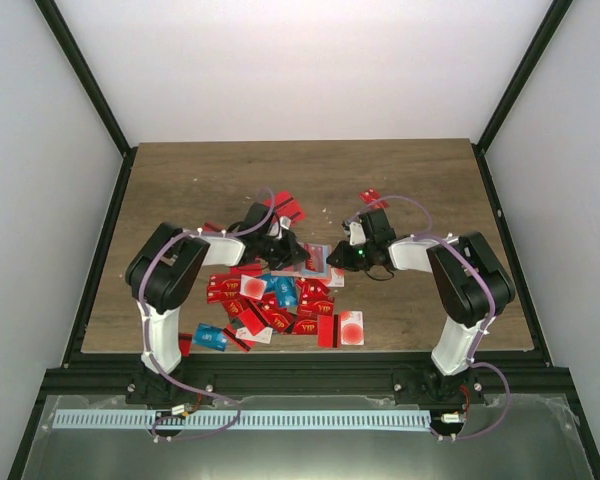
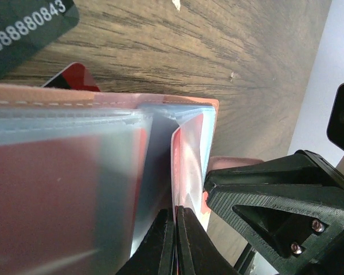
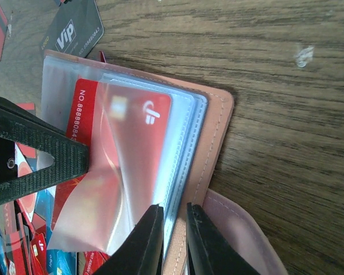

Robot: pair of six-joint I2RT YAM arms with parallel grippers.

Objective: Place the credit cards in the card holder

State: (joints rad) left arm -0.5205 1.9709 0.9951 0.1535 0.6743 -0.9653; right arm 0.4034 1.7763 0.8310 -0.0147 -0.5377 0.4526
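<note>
a: where was the card holder (image 3: 217, 132)?
b: open on the tabletop (image 3: 275, 63). left end effector (image 2: 175, 243) clamped shut on its clear sleeve (image 2: 189, 154); right end effector (image 3: 173, 238), barely parted, gripped its page edges.

Red credit cards (image 1: 305, 325), pinkish card holder (image 3: 218, 120), wood-grain table (image 1: 200, 180)
</note>
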